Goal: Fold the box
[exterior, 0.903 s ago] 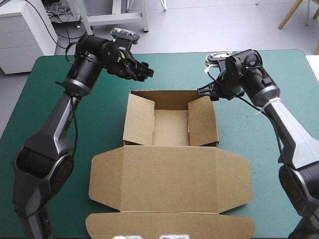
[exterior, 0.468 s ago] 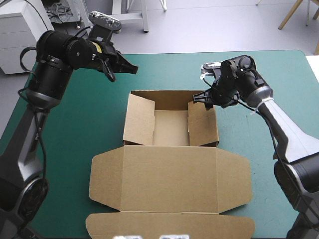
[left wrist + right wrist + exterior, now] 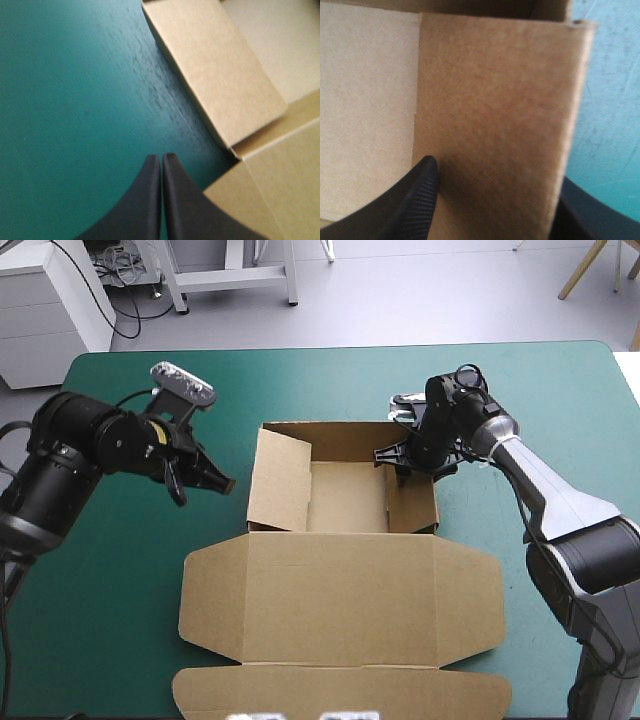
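The brown box [image 3: 340, 600] lies mid-table as an open tray with its walls raised and its lid flat toward the near edge. My left gripper [image 3: 228, 483] is shut and hangs over the teal-green cover just left of the tray's left wall [image 3: 220, 65]. In its wrist view the left gripper [image 3: 161, 156] forms one pointed arch with nothing in it. My right gripper [image 3: 400, 455] is at the middle of the right wall. It stands open astride the leaning right wall flap [image 3: 495, 90], one finger [image 3: 422, 190] inside the tray and the other outside.
The lid's front flap [image 3: 340, 690] reaches the table's near edge. Teal-green cover [image 3: 120, 570] shows on both sides of the box and beyond its far wall.
My left arm swung from beyond the box's far left corner down to its left side, and its gripper shut. My right gripper moved down onto the right wall's middle.
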Controlling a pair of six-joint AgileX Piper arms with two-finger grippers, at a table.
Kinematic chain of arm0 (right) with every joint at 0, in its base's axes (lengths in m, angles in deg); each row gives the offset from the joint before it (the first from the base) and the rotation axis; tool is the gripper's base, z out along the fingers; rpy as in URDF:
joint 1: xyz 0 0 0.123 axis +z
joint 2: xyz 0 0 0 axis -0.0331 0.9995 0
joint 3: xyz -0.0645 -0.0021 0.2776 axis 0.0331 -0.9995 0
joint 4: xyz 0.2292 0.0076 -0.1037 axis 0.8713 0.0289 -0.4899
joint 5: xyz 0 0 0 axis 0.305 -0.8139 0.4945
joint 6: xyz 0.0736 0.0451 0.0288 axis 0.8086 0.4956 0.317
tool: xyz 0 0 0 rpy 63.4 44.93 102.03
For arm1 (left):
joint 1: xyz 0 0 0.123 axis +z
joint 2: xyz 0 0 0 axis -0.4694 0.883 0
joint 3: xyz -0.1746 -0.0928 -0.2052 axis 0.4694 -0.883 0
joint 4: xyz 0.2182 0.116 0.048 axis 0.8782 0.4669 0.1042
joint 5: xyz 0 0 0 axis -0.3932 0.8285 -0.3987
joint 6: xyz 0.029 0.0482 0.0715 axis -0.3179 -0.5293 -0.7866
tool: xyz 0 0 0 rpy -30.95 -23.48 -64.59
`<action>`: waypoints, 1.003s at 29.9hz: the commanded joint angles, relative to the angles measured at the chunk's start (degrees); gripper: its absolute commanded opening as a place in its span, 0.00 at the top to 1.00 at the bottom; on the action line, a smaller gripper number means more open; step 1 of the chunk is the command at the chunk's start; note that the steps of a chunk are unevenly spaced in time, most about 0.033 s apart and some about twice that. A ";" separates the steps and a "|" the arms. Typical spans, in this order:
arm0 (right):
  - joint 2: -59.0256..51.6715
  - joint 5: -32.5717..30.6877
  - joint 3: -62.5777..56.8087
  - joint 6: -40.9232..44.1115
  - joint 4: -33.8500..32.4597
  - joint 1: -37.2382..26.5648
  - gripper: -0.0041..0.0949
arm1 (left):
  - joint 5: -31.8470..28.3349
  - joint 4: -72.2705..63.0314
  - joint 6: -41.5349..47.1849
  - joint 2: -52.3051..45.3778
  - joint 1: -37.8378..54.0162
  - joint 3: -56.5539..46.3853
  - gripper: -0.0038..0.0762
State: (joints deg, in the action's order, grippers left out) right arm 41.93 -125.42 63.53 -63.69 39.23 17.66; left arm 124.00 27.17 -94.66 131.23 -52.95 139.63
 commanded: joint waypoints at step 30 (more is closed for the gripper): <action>-3.30 0.73 0.06 -4.96 -3.68 -12.46 0.98 | -12.33 1.13 -0.07 -44.74 -0.11 -54.99 0.96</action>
State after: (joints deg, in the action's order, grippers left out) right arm 42.98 -125.11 62.33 -68.10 37.54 9.69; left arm 113.90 28.03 -95.25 89.25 -52.95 84.16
